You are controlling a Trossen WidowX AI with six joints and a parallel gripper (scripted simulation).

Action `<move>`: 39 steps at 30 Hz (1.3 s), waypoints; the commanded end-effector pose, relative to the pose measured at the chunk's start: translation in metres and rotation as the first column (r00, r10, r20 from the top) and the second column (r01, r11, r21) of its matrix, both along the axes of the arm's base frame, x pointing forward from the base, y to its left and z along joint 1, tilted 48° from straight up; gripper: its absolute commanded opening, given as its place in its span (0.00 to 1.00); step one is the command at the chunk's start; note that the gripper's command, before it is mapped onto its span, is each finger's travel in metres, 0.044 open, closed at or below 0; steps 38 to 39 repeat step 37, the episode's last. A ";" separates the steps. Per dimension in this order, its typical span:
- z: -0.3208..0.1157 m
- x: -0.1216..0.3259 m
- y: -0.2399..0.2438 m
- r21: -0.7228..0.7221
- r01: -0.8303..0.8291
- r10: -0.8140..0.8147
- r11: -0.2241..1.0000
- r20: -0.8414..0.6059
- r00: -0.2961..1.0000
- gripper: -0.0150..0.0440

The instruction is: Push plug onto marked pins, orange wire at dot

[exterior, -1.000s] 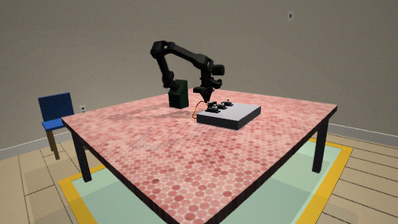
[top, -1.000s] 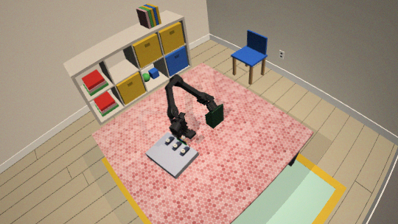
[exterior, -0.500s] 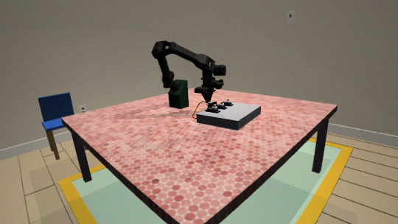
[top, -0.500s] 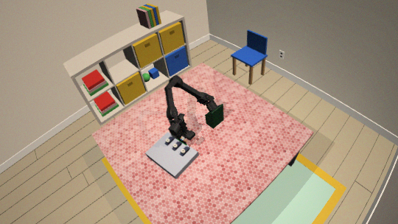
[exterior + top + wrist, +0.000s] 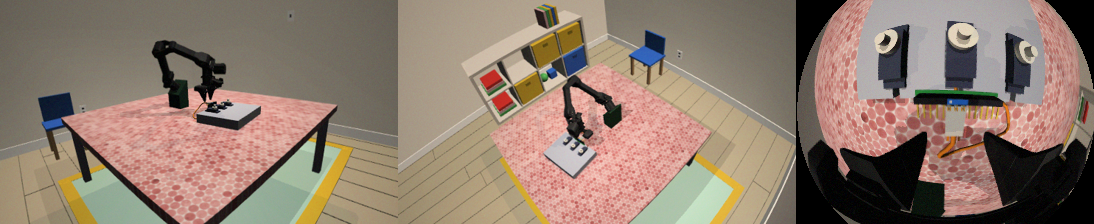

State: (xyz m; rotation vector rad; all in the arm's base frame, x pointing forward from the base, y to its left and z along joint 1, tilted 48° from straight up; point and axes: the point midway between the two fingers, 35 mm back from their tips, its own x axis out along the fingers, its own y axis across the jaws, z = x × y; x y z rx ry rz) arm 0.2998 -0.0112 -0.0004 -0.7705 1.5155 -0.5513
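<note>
The grey-white plug [image 5: 955, 123] is in line with the pins under the blue band [image 5: 957, 102], its front end over their outer part. Short bits of pin show between band and plug; how deep it sits cannot be told. The band's dot is at its left end in the wrist view. The row of pins [image 5: 980, 113] looks straight. The orange lead [image 5: 1008, 120] [image 5: 194, 113] loops from the plug's rear to the row's right end. My gripper [image 5: 956, 136] [image 5: 208, 99] is open, one finger on each side of the plug's rear end, apart from it.
The grey holder [image 5: 571, 162] [image 5: 228, 123] [image 5: 926, 60] carries three dark servos with pale round horns, the middle servo [image 5: 961, 67] behind the green strip [image 5: 936, 92]. The dark green arm base [image 5: 612, 117] [image 5: 178, 99] stands on the pink table [image 5: 637, 155] [image 5: 147, 147].
</note>
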 end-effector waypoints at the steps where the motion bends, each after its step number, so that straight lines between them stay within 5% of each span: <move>1: 0.023 0.003 0.028 0.011 -0.010 0.009 1.000 0.020 1.000 0.88; 4: 0.031 0.002 0.036 0.010 -0.009 0.009 1.000 0.020 1.000 1.00; 39: 0.031 0.002 0.036 0.010 -0.009 0.009 1.000 0.020 1.000 1.00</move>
